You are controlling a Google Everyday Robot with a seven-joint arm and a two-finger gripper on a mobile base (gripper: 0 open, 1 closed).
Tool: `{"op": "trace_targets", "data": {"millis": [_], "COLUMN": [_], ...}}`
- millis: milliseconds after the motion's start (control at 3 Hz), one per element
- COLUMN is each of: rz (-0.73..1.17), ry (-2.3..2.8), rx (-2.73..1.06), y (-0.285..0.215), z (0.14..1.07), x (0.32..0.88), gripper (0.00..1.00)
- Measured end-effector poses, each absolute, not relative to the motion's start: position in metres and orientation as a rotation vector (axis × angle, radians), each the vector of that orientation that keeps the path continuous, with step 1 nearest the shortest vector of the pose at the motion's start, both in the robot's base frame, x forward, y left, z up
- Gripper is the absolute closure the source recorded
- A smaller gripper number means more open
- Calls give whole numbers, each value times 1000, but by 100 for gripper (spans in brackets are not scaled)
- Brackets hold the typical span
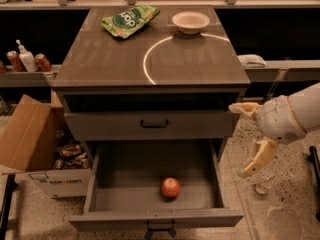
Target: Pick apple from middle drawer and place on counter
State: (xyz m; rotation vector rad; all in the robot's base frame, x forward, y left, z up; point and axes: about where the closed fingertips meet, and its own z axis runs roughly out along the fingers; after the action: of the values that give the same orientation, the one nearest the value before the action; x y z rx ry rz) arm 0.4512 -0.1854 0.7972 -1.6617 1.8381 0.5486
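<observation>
**Locating apple relative to gripper**

Gripper (248, 134) hangs outside the cabinet's right side, its 2 fingers spread wide and holding nothing. Apple (170, 187) sits on the floor of the open middle drawer (130, 171), near the front, below and camera-left of the gripper. The drawer's right wall stands between them. Round fruit, so no long axis.

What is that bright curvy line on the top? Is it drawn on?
Camera view: it looks like glare, a light's reflection on the glossy counter, curving below the white bowl; the middle drawer around the apple lies dim; the hand hangs open beside that drawer, pale against the floor.
</observation>
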Motion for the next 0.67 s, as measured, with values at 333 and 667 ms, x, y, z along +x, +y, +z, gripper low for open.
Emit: {"op": "trace_targets", "data": {"millis": [333,667], "rz": [631,647], "ry": [1792,1786], "rx": [-1669,-1665], "y": [-191,-192], "z": [746,744], "x": [456,458], "gripper": [0,0]}}
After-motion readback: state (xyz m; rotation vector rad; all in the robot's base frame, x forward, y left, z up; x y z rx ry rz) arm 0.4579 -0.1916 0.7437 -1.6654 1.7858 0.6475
